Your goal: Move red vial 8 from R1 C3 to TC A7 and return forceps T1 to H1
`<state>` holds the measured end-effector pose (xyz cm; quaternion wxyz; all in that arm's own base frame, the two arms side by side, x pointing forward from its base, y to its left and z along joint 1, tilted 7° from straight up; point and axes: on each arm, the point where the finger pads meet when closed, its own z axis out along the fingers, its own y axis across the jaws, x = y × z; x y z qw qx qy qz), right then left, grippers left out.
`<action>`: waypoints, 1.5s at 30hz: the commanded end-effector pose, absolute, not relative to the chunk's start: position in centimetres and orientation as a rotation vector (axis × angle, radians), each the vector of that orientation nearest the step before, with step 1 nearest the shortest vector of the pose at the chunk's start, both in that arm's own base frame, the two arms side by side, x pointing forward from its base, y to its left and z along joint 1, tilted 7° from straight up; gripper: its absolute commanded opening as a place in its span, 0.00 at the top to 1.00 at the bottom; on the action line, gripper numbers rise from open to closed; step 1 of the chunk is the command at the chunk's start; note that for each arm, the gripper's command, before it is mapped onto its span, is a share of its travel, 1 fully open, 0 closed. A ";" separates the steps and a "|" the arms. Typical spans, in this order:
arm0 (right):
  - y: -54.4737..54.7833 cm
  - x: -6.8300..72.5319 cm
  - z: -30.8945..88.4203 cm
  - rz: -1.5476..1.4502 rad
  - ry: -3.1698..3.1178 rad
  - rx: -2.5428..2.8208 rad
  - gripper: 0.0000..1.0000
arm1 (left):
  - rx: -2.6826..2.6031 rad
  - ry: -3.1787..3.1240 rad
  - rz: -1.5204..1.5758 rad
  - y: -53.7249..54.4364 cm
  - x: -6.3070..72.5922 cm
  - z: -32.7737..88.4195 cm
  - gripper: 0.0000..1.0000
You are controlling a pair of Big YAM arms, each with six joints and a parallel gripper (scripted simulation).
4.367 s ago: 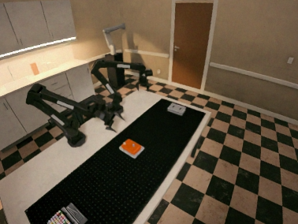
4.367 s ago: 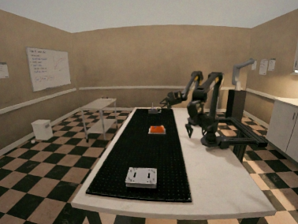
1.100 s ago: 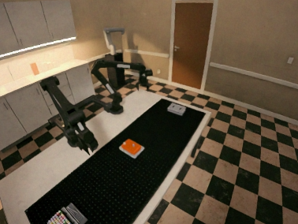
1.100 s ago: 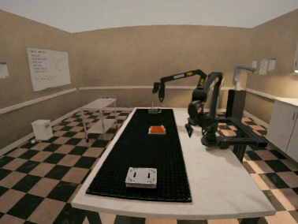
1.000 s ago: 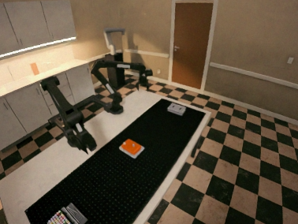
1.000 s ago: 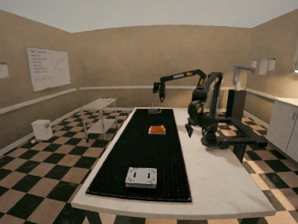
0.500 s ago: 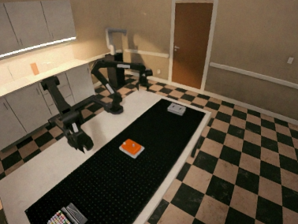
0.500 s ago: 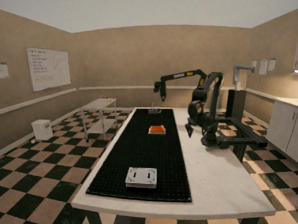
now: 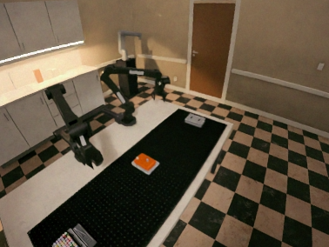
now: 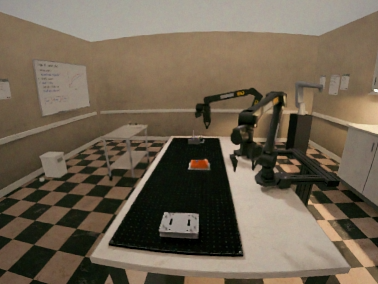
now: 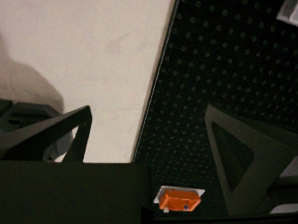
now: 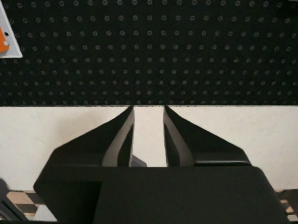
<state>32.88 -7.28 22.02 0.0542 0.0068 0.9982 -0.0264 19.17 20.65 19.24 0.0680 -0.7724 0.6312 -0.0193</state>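
The orange tube carrier TC (image 9: 145, 163) lies on the black mat between the arms; it also shows in the exterior view (image 10: 199, 164), the left wrist view (image 11: 179, 198) and at the edge of the right wrist view (image 12: 4, 42). The vial rack R1 (image 9: 65, 240) with coloured caps is at the mat's near end, and single vials are too small to tell apart. A grey holder (image 9: 83, 235) stands beside it. My left gripper (image 9: 164, 83) is open and empty, high above the table. My right gripper (image 9: 92, 162) is nearly shut on nothing, high over the white table top beside the mat edge (image 12: 149, 106).
A flat grey plate (image 9: 194, 119) lies on the mat's other end, also seen in the exterior view (image 10: 179, 224) and the left wrist view (image 11: 289, 10). A thin upright piece stands in the grey holder (image 10: 195, 139). Cabinets and a counter stand behind the arms.
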 end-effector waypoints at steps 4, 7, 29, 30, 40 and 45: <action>-7.5 33.7 23.3 -0.087 3.001 0.017 0.76 | -2.126 2.082 -0.045 20.8 22.3 21.6 0.00; -7.5 33.7 23.3 -0.087 3.001 0.017 0.76 | -2.041 2.166 -0.037 20.3 23.0 21.7 0.00; -7.5 33.7 23.3 -0.087 3.001 0.017 0.76 | -1.401 2.632 0.005 16.5 27.6 22.5 0.00; -7.5 33.7 23.3 -0.087 3.001 0.017 0.76 | -1.366 2.651 0.009 16.2 27.9 22.6 0.00; -7.5 33.7 23.3 -0.087 3.001 0.017 0.76 | -1.077 2.784 0.026 14.0 29.9 22.9 0.00; -7.5 33.7 23.3 -0.087 3.001 0.017 0.76 | -0.890 2.852 0.037 12.6 31.0 23.1 0.00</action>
